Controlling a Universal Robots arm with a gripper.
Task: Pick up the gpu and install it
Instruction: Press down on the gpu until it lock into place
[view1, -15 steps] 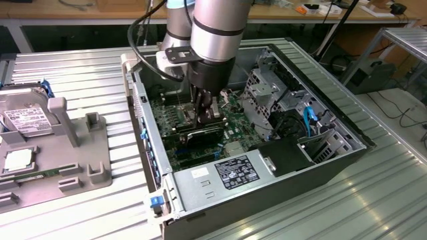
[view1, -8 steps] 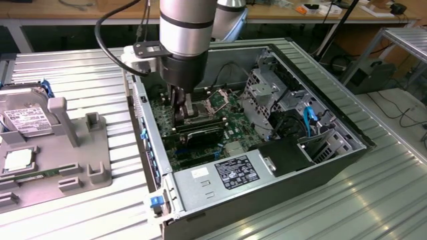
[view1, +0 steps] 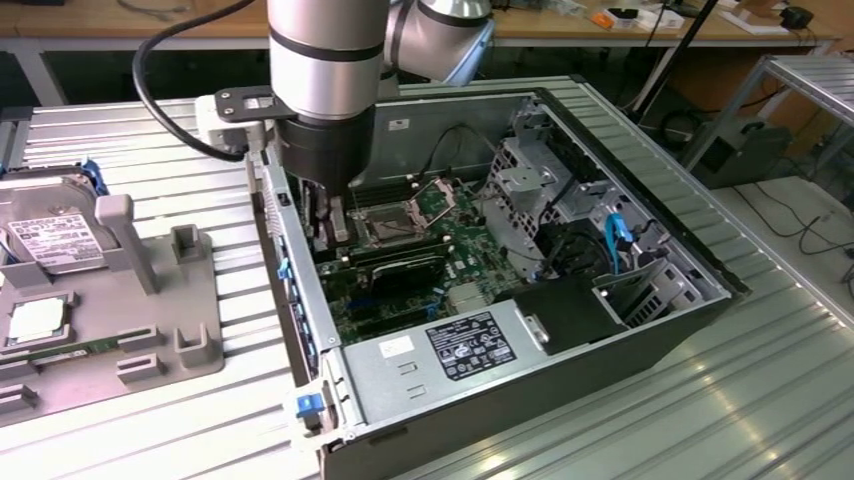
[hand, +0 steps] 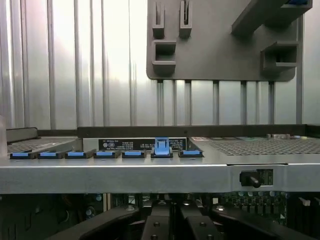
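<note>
The gripper (view1: 324, 215) reaches down inside the open computer case (view1: 641, 330), and its fingertips are hidden behind the case wall, so whether it holds anything cannot be told. In the wrist view the gripper (hand: 170, 222) is cut off by the picture's edge. The motherboard (view1: 427, 245) just beside the gripper is partly covered by the arm (view1: 320, 60). The hard drive (view1: 47, 240), well apart from the gripper, is cropped at the edge. The label (hand: 142, 145) beyond the gripper is unreadable.

arm (view1: 320, 50): silver tube, black band | wrist: black cylinder | cable (view1: 174, 110): thick, black, looping | gripper (hand: 170, 222): black links, small screws
</note>
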